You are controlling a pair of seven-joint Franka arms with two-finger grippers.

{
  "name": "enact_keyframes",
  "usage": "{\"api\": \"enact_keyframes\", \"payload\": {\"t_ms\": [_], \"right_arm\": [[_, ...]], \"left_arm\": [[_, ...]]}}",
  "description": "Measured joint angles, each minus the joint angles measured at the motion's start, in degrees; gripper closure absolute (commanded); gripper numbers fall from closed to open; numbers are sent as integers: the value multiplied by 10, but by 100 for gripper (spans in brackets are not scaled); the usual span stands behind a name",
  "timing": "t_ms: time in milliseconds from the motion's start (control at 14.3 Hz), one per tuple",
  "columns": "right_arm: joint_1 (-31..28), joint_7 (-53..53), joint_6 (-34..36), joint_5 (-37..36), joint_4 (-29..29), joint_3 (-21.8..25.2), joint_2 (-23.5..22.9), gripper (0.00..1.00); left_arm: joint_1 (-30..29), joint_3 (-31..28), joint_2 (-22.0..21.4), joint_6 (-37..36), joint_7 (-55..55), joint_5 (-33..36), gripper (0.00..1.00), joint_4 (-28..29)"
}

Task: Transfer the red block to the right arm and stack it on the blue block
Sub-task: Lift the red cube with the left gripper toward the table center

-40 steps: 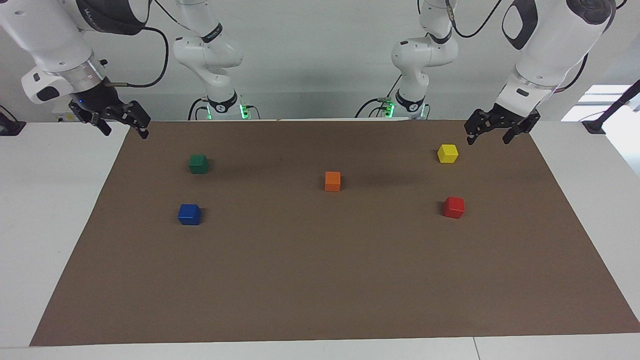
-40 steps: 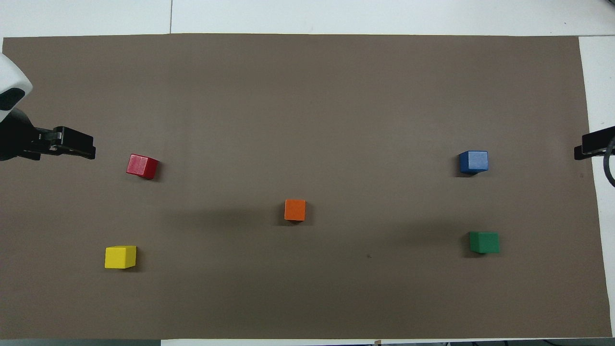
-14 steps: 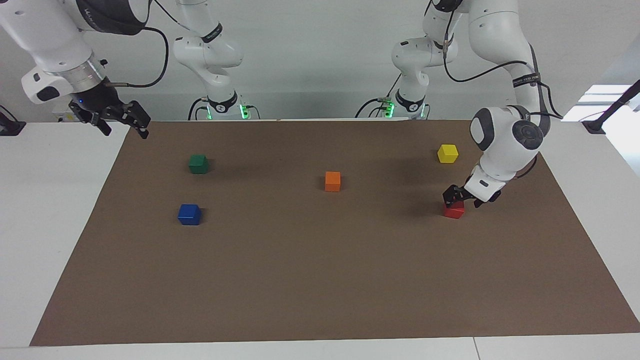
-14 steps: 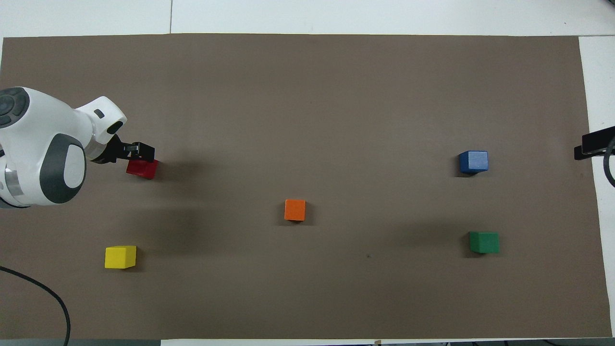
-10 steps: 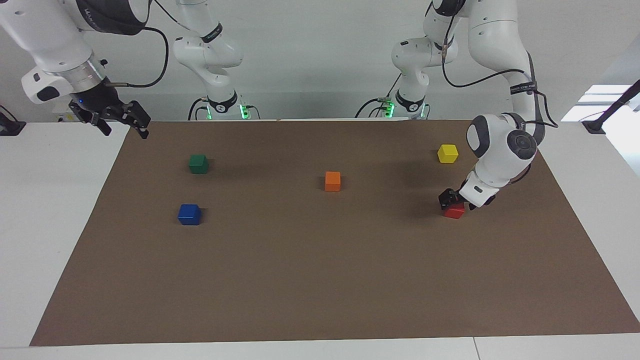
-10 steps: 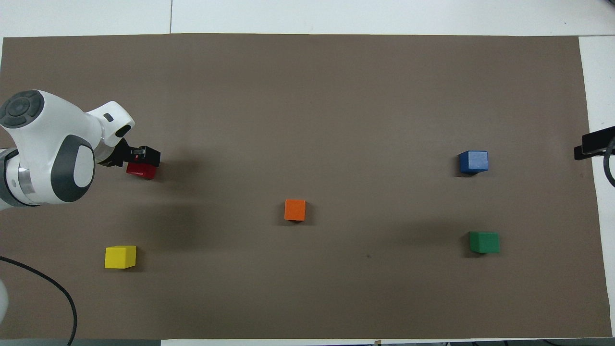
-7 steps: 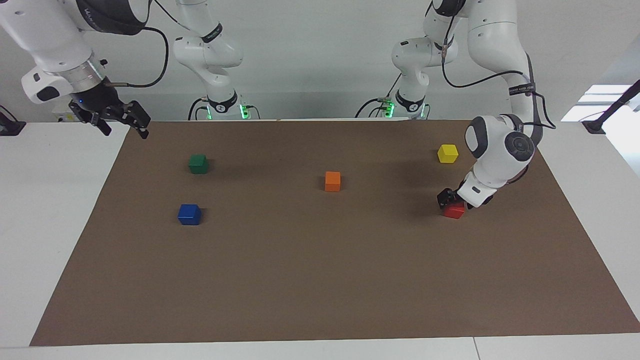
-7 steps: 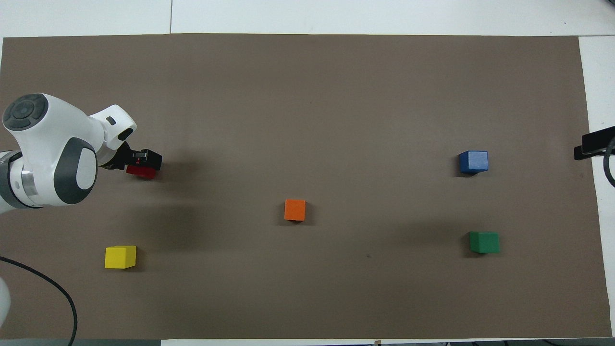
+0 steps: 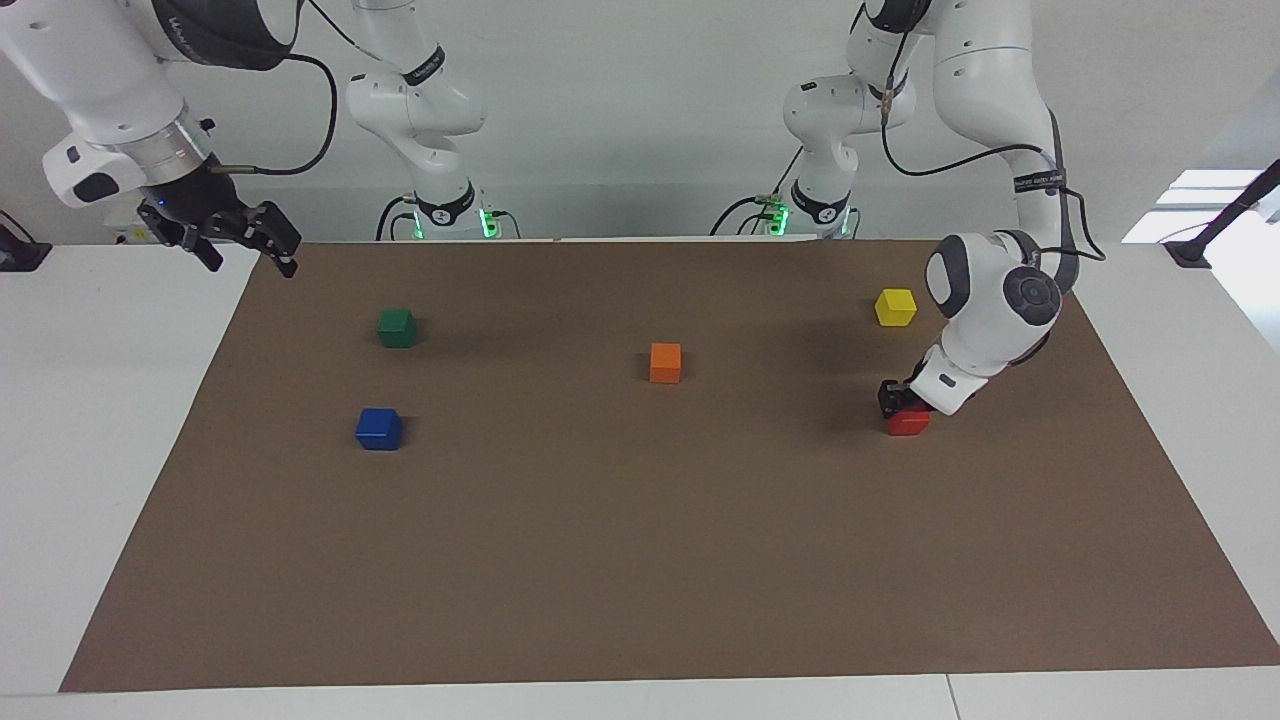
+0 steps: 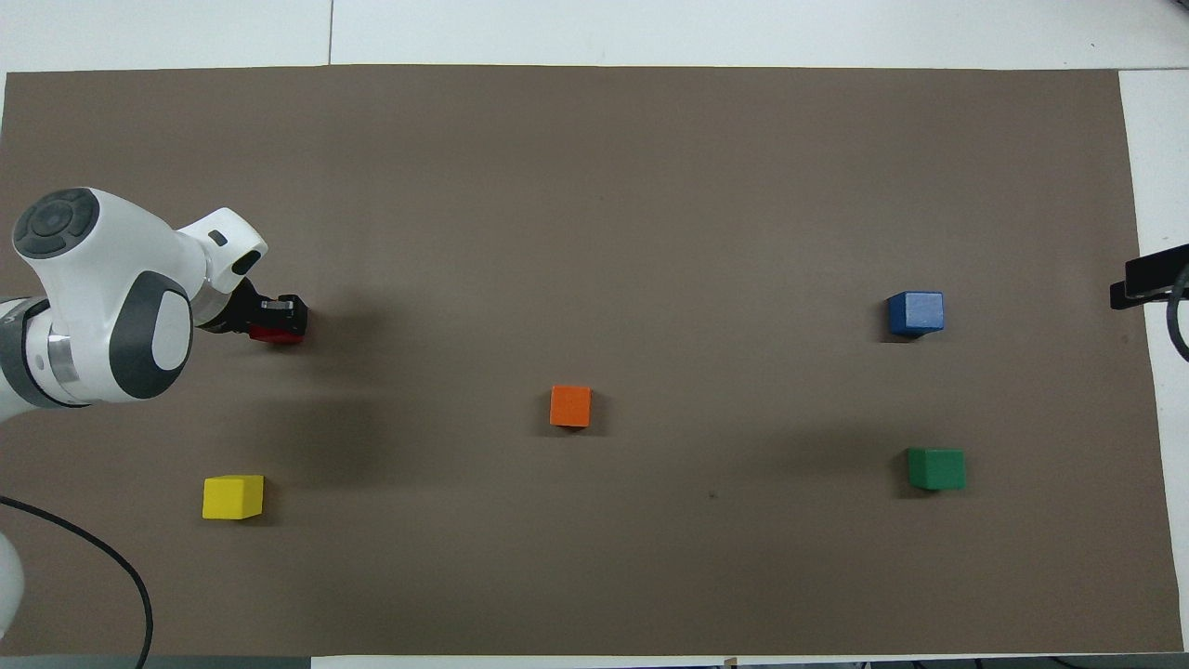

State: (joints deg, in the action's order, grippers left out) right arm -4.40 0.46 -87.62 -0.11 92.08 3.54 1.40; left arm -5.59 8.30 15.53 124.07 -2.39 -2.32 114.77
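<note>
The red block (image 9: pixel 908 424) rests on the brown mat toward the left arm's end of the table. My left gripper (image 9: pixel 900 403) is down on it, fingers closed on its sides; from overhead the black fingers (image 10: pixel 283 309) cover most of the red block (image 10: pixel 277 335). The blue block (image 9: pixel 379 429) sits alone toward the right arm's end, also seen from overhead as the blue block (image 10: pixel 916 312). My right gripper (image 9: pixel 250 258) waits open in the air over the mat's corner at that end; only the tip of the right gripper (image 10: pixel 1138 283) shows from overhead.
An orange block (image 9: pixel 665 362) sits mid-mat. A yellow block (image 9: pixel 895 307) lies nearer to the robots than the red one. A green block (image 9: pixel 397 328) lies nearer to the robots than the blue one. The brown mat (image 9: pixel 640 560) covers most of the table.
My left arm swung in from the mat's corner, lowered onto the red block, and its fingers closed on the block in the last half second. The right arm has not moved.
</note>
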Motion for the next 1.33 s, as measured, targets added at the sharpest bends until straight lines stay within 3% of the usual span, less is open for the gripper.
{"api": "enact_keyframes", "payload": {"t_ms": [279,558,907,1326], "right_arm": [[0,0,0,0,0,0,0,0],[0,0,0,0,0,0,0,0],[0,0,0,0,0,0,0,0],[0,0,0,0,0,0,0,0]], "left_arm": [[2,6,-13,-141,-109,-52,100,-86],[8,17,-62,-248,-227,-145,100,-134],[42,49,-131,-265,-430,-245,100,-136],[112,55,-147,-265,-619,-311,100,-135]]}}
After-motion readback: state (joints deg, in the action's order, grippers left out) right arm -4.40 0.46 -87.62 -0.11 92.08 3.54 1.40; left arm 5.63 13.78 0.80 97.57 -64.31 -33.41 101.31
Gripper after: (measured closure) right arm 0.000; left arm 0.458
